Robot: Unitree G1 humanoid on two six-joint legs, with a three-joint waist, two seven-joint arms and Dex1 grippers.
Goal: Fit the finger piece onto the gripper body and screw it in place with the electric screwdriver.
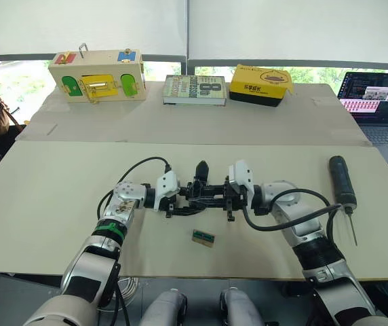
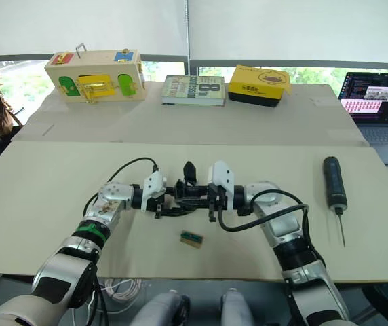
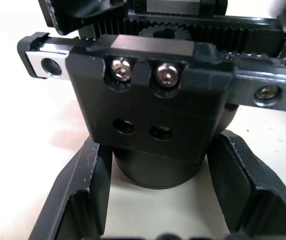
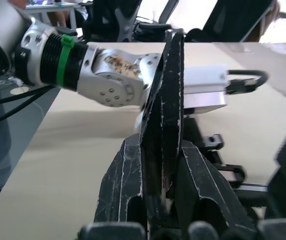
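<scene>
- My right gripper (image 4: 155, 200) pinches the finger piece (image 4: 164, 100) upright, just above the gripper body (image 3: 153, 100).
- My left gripper (image 3: 155, 200) cradles that body (fingers spread round its base).
- The electric screwdriver (image 1: 342, 182) lies well apart, to my right.

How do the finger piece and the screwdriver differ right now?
The finger piece is clamped upright in the right gripper; the screwdriver lies flat on the table, untouched. The finger piece is a short tapered blade at the table's middle; the screwdriver is a long thick cylinder with a thin metal bit, off to the robot's right. Both are black.
</scene>
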